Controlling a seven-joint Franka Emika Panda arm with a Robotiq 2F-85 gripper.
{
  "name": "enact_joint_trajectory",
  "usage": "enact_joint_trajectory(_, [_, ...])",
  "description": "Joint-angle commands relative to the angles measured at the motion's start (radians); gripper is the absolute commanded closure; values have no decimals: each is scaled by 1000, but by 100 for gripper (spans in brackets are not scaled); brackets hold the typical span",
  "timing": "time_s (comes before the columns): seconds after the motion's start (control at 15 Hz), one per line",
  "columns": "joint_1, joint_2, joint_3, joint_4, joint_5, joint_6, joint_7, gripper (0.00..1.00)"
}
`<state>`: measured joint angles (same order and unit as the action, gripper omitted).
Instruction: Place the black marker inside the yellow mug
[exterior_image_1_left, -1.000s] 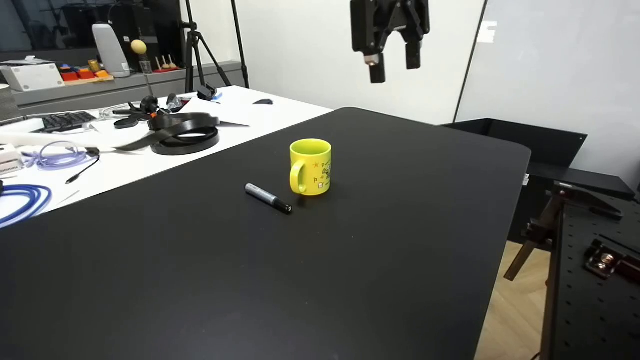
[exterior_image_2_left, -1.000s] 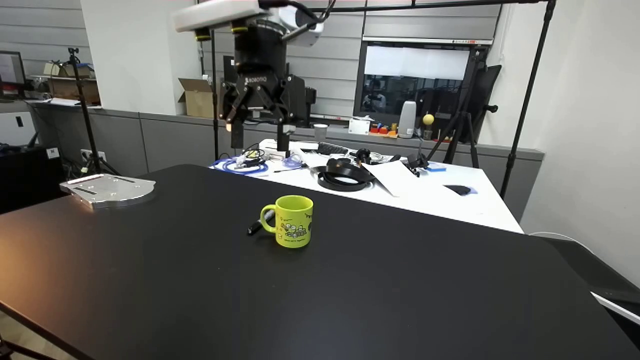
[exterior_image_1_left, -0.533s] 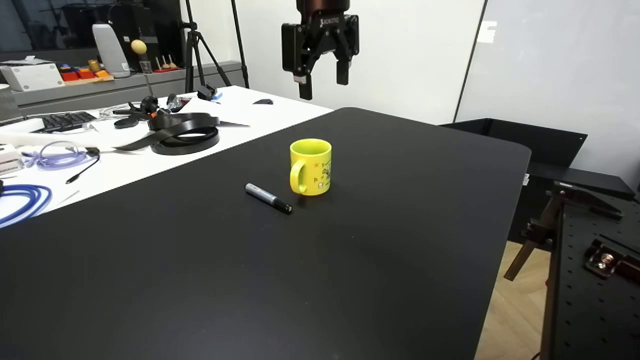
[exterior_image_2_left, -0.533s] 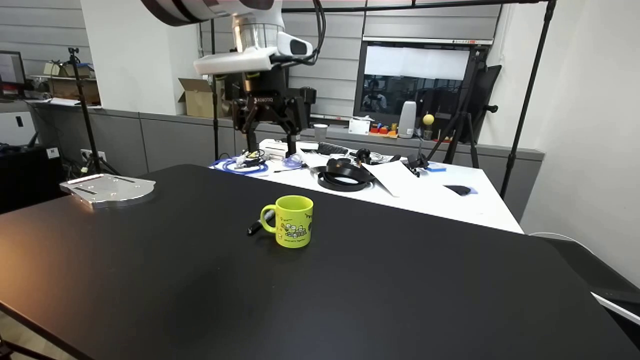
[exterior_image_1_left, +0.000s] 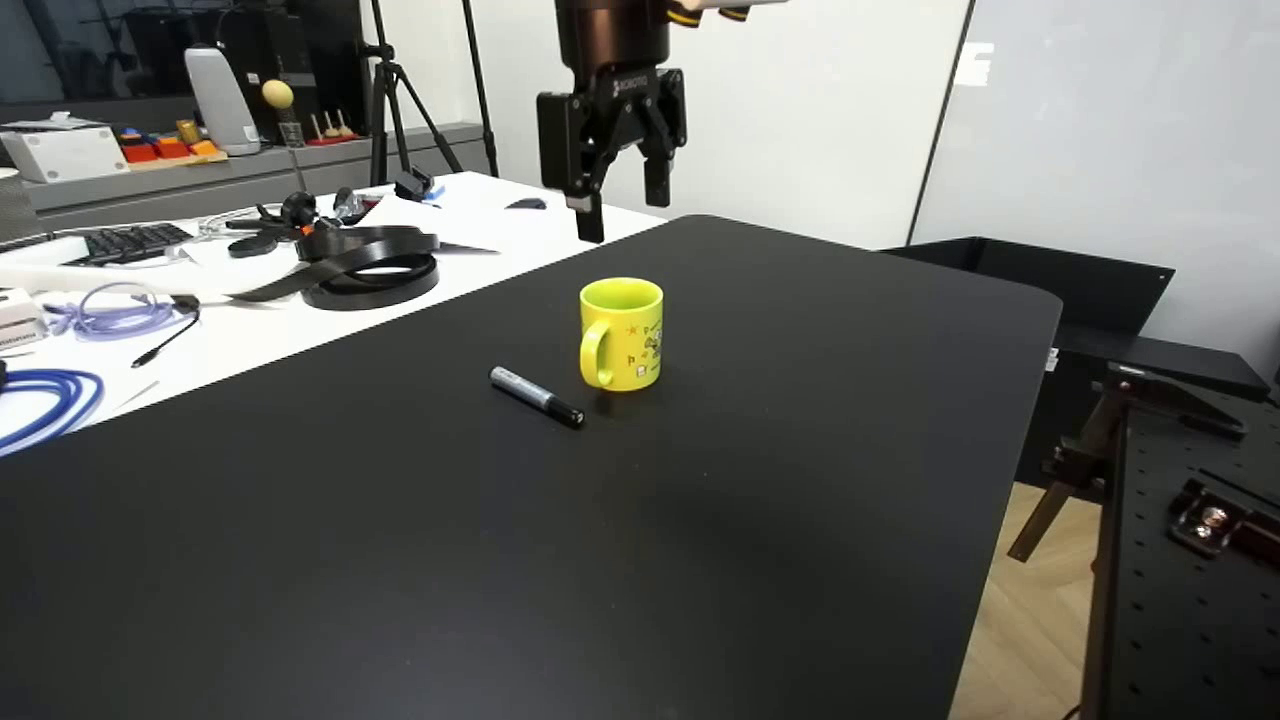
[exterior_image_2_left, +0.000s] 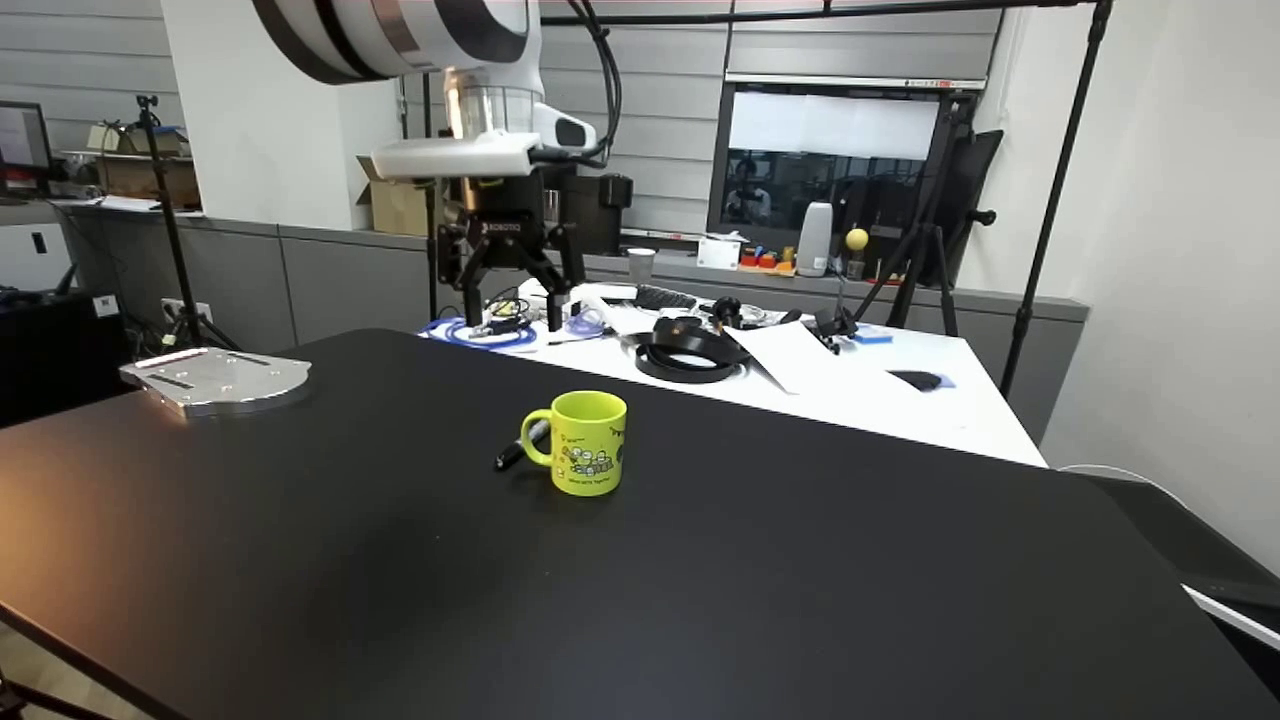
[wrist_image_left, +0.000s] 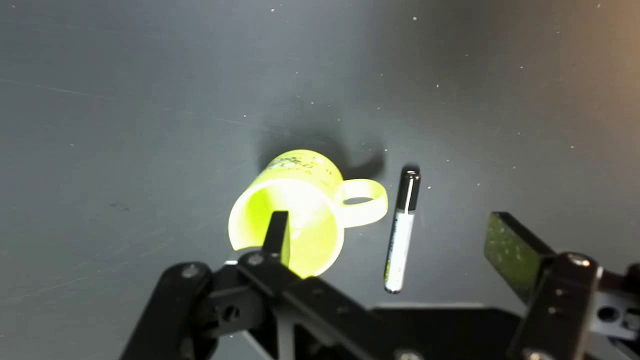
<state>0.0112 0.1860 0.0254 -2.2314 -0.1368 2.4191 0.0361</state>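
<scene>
The black marker (exterior_image_1_left: 537, 397) lies flat on the black table; it has a black cap and a pale grey barrel. It also shows in the wrist view (wrist_image_left: 401, 235) and, partly hidden behind the mug's handle, in an exterior view (exterior_image_2_left: 511, 456). The yellow mug (exterior_image_1_left: 625, 345) stands upright beside it, handle toward the marker; it also shows in an exterior view (exterior_image_2_left: 588, 450) and the wrist view (wrist_image_left: 305, 170). My gripper (exterior_image_1_left: 624, 218) is open and empty, well above the table. In the wrist view the marker appears between the fingers (wrist_image_left: 387, 220), and the left finger overlaps the mug's opening.
A white table (exterior_image_1_left: 480, 215) with cables, black strap rolls and a keyboard adjoins the black table (exterior_image_1_left: 330, 560). A silver metal plate (exterior_image_2_left: 225, 378) sits at the black table's far left corner in an exterior view. A black perforated bench (exterior_image_1_left: 1190, 600) stands beyond the right edge.
My gripper has come down and, in an exterior view, moved left toward the mug and marker, staying open. The mug and marker have not moved.
</scene>
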Motion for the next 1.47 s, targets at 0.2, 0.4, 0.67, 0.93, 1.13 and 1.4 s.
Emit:
enact_joint_trajectory(0.2, [53,214,19,226,-5,-61,-67,0])
enact_joint_trajectory(0.4, [59,196,17,181,0,-25,-60,0])
enact_joint_trajectory(0.67, [72,273,-8,262,-37,-50,-35,0])
enact_joint_trajectory(0.93, [76,368,-21,359,-70,-68,-50,0])
enact_joint_trajectory(1.13, [86,433,-27,439,-83,-90,-50,0])
enact_joint_trajectory(1.4, [106,501,-26,522,-101,-123,-57,0])
